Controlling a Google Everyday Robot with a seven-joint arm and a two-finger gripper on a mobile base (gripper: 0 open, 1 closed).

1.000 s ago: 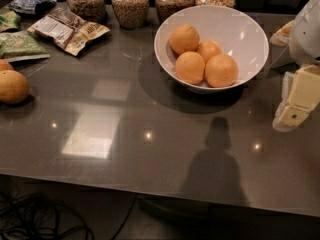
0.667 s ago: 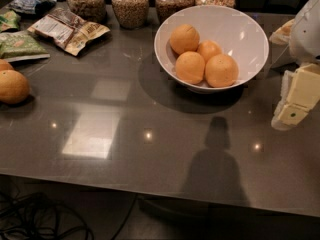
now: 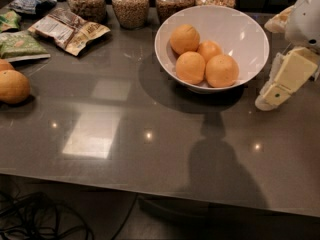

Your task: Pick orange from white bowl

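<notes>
The white bowl (image 3: 245, 34) stands at the back right of the dark table and holds several oranges. The orange (image 3: 221, 70) at the bowl's front right is one of the larger ones; a clearly smaller one (image 3: 209, 49) lies behind it. My gripper (image 3: 269, 65) is just right of the bowl, at rim height and outside it. It is open and empty. One cream finger (image 3: 287, 74) points down-left toward the table, and the other (image 3: 276, 23) is beside the bowl's far right rim.
Several glass jars of grain (image 3: 130, 4) line the back edge behind the bowl. Snack packets (image 3: 67, 29) and a green bag (image 3: 20, 45) lie at the back left. Two loose oranges (image 3: 12, 86) sit at the left edge. Cables (image 3: 40, 219) lie on the floor below the front edge.
My gripper has shifted a little left and up, closer to the bowl's right rim. The bowl and the oranges have not moved.
</notes>
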